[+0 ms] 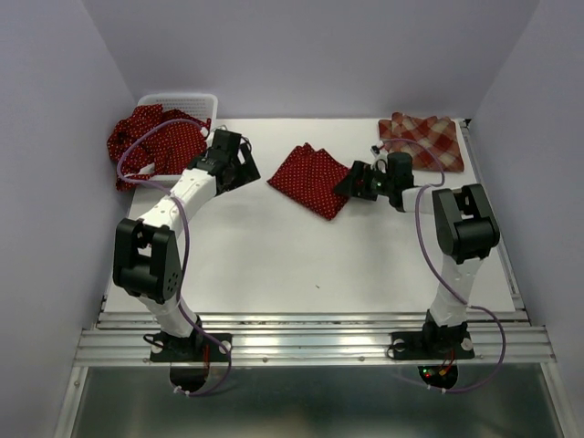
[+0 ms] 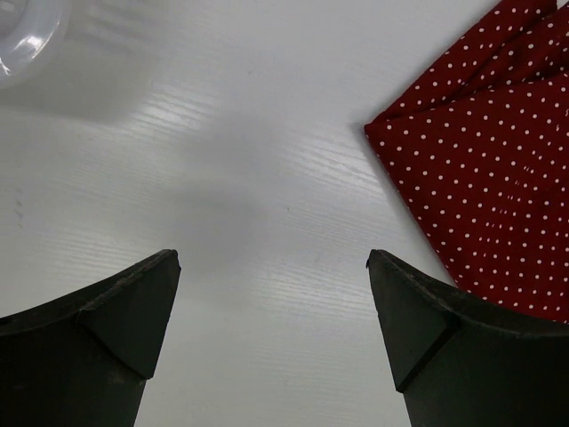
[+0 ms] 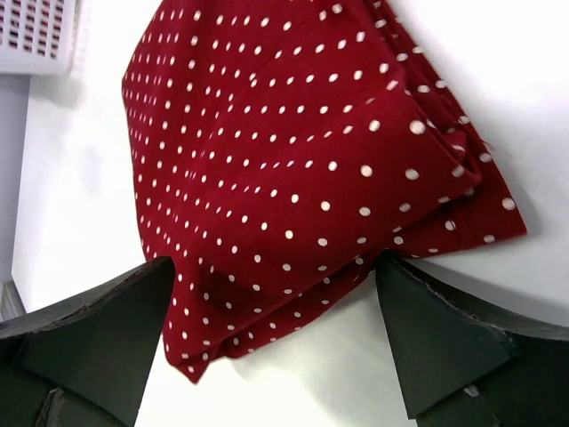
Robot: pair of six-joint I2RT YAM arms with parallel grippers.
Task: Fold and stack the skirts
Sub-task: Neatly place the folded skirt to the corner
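edge of the dotted skirt (image 3: 293,151) sits between the wide-open empty jaws of the right gripper (image 3: 274,267), looks lined up for a grab, left gripper (image 2: 271,258) gapes empty too with it just outside the jaws

The near table (image 1: 301,265) lies open; basket (image 1: 182,99) and dotted skirt (image 1: 308,180) obstruct beyond.

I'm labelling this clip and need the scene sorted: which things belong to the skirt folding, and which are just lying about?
Part of the job:
folded dotted skirt, mid-table
plaid skirt, far right corner
heap of dotted skirts, far left

Just lying about:
white basket, partly covered by that heap
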